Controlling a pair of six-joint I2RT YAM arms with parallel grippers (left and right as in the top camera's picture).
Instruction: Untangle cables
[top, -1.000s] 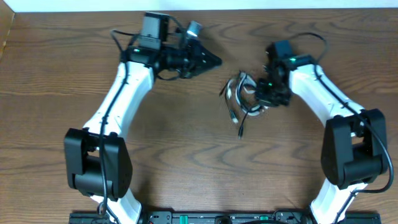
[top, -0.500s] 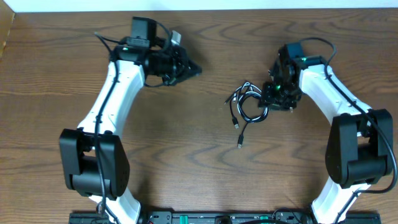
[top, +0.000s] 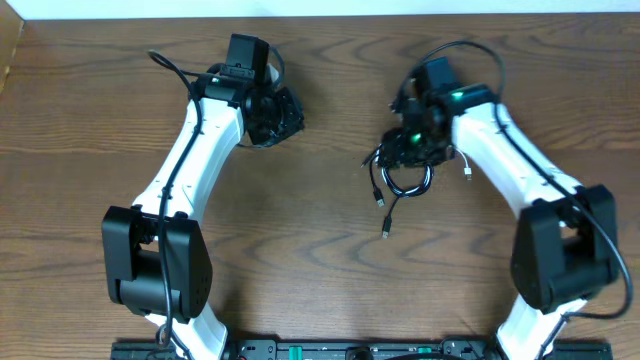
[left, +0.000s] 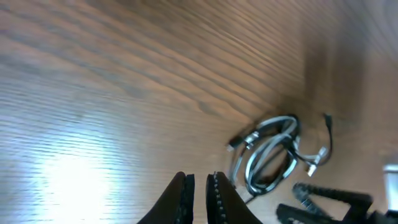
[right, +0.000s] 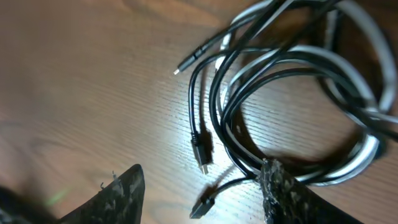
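The cables (top: 402, 178) are one tangled bundle: a black cord (right: 214, 93) and a white cord (right: 370, 146) looped through each other in overlapping rings, with small plug ends poking out. It lies directly beneath the right hand (top: 403, 148), between and just ahead of its fingers. One black tail (top: 386, 232) trails away from that hand toward the near side, and a white plug (top: 467, 172) rests just beside its arm

Bare wood of the desk (top: 320, 280) spreads on the near side of the bundle and between the two arms. The desk's far edge runs just behind both hands

The right hand stands open, fingers wide apart. Cord strands lie below the gap, and the fingertips are still above the bundle, and nothing is clamped. The left hand (top: 283, 112) is well apart from the bundle, which shows ahead of it in its wrist view. Its fingers (left: 185, 196) are nearly together with only a thin slit between them, holding nothing
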